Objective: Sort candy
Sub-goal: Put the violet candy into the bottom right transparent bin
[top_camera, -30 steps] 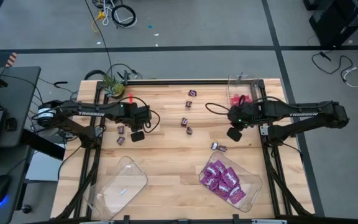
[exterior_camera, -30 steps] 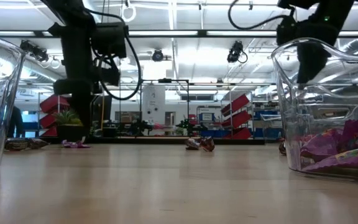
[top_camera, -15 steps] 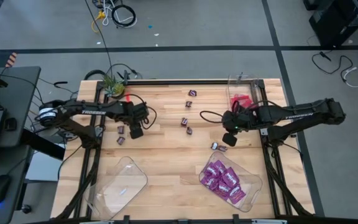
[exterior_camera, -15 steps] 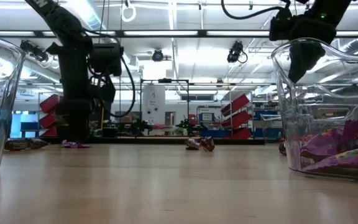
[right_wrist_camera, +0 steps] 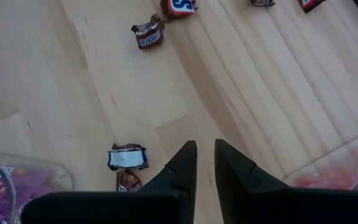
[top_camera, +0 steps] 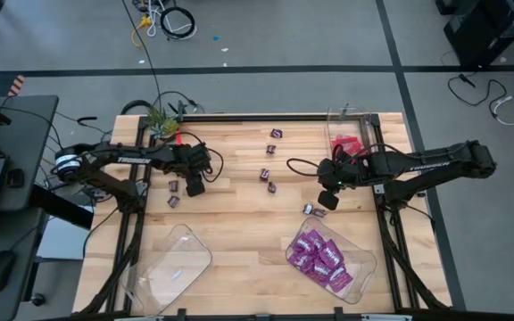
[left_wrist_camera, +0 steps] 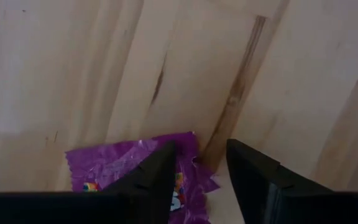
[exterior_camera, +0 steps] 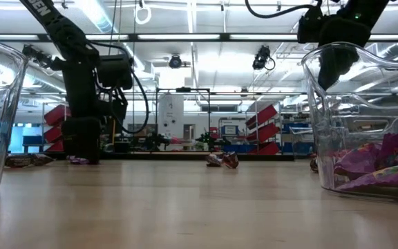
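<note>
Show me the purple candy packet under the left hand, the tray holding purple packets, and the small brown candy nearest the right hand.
purple candy packet (left_wrist_camera: 120, 167), left wrist view, flat face
tray (top_camera: 364, 261), high view, clear rim
brown candy (right_wrist_camera: 127, 157), right wrist view, wrapper middle
</note>
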